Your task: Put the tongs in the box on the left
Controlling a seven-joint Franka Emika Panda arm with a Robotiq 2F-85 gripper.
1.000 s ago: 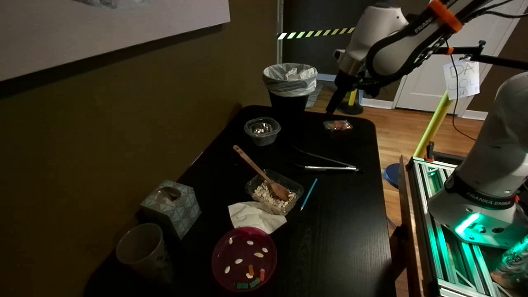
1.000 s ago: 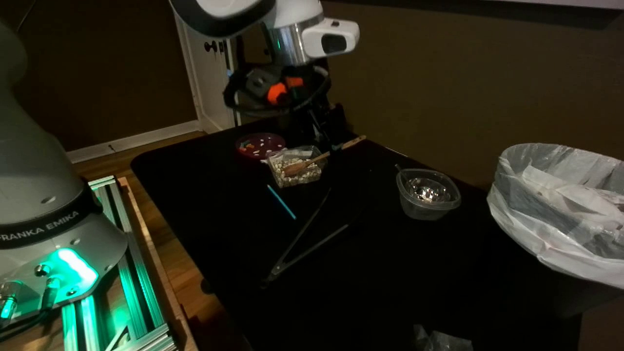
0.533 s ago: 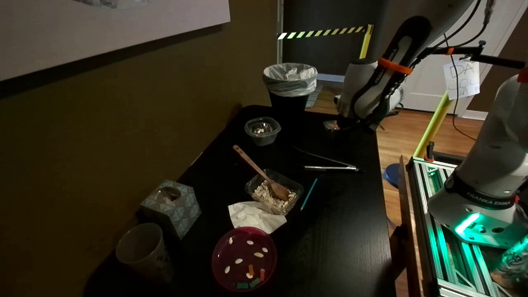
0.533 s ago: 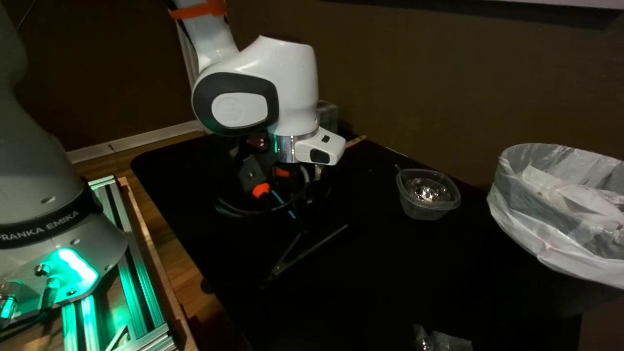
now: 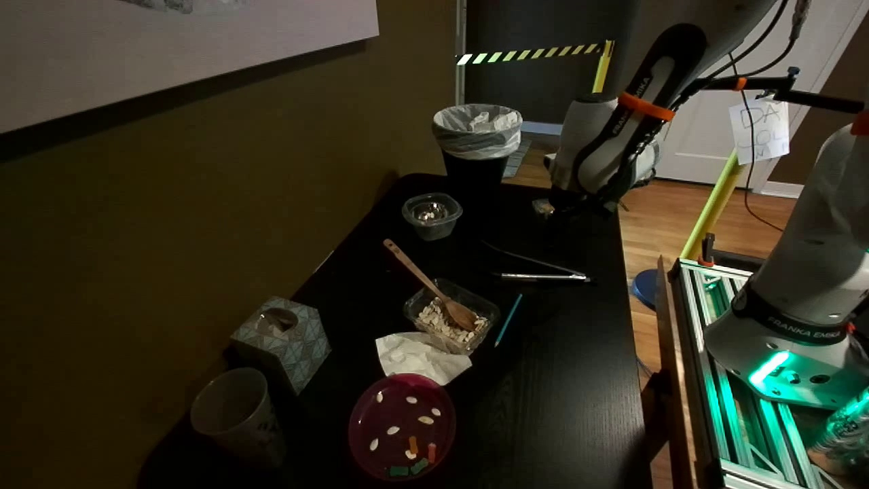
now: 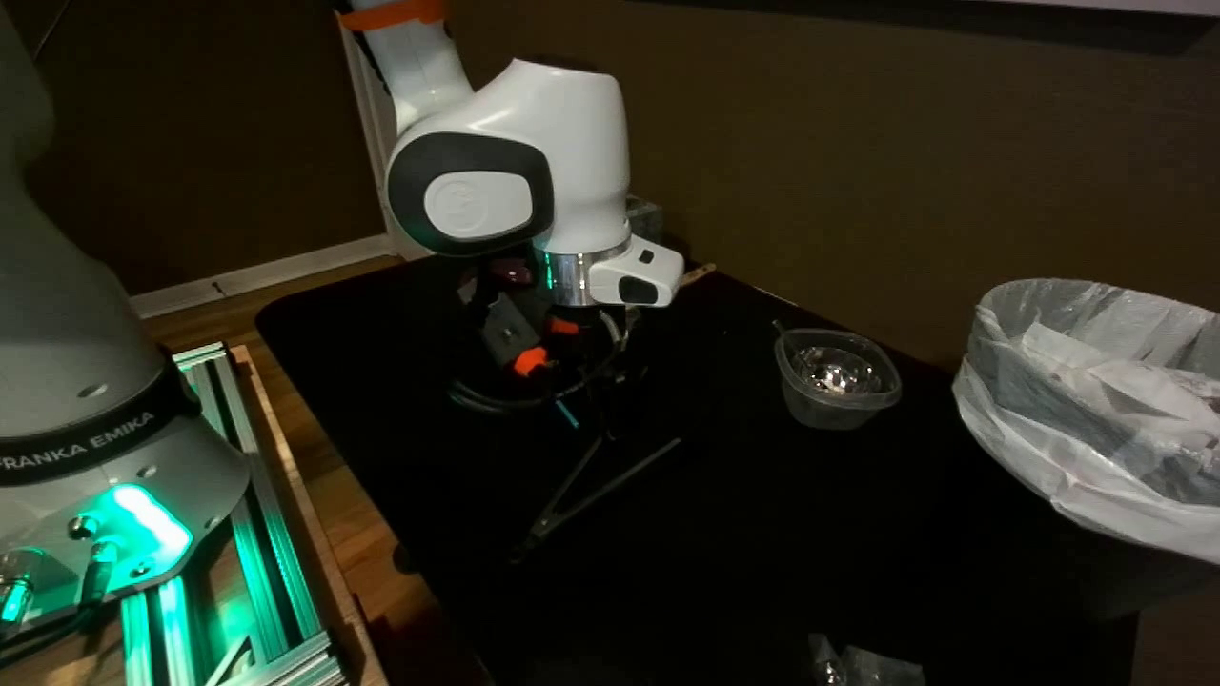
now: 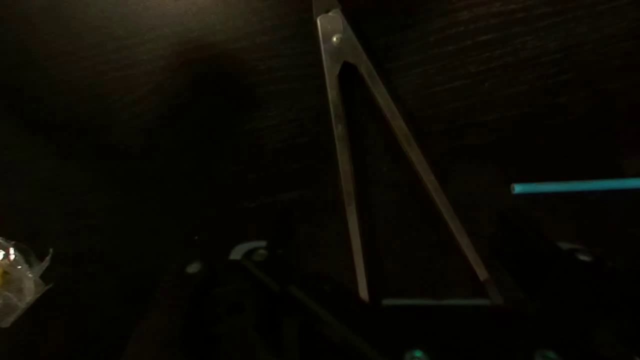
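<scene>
Tongs (image 5: 543, 277): on the table (image 5: 543, 394), arms spread, not lifted.
Gripper (image 7: 400, 235): fingers seem apart, low near the tongs; grasp not yet made.
Box (image 5: 288, 346): well apart; lifting, carrying, placing apparently remain.

Pincer (image 7: 395, 240) lower than a second ago

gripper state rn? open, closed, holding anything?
Gripper: open, as far as the dark wrist view shows; tongs in sight, not grasped.

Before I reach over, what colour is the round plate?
Dark purplish red; the plate shows best in an exterior view.
</scene>
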